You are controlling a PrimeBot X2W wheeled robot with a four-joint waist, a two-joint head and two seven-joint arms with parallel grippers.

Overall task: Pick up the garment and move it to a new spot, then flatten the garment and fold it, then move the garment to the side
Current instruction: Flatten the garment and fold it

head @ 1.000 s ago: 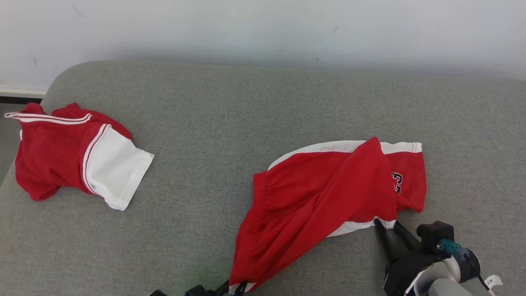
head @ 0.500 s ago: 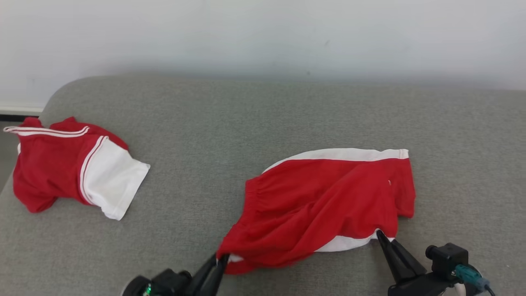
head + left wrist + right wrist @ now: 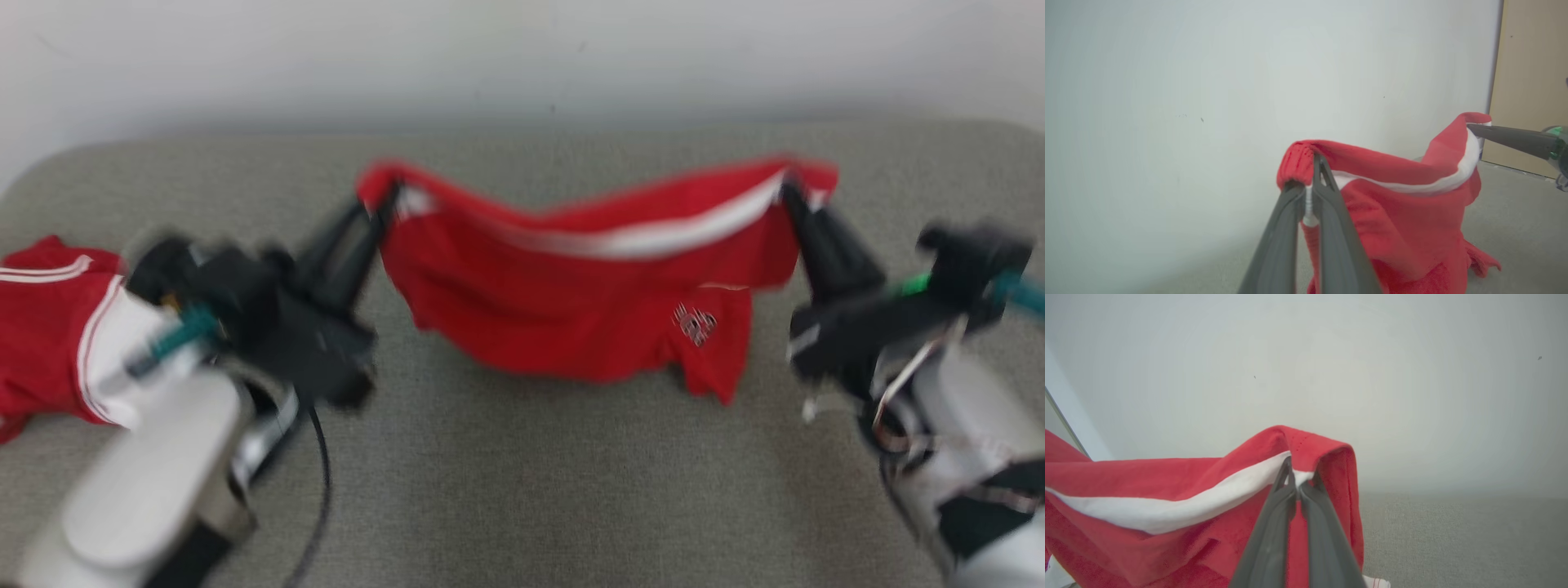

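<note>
Now holding red white-striped jersey shorts (image 3: 588, 310) stretched above the grey woven seat cushion (image 3: 522, 498), no longer crumpled on it, left gripper (image 3: 390, 198) and right gripper (image 3: 785, 189) each pinching a top corner; pickup seemingly done, relocation next.

Near half of grey upholstered surface (image 3: 531, 490) bare: open passage at centre. Red shorts with white stripe (image 3: 588, 318) hang across the middle, raised, blocking reach toward white wall (image 3: 522, 57) behind. Crumpled red-and-white garment (image 3: 49, 327) occupies the left edge.
</note>
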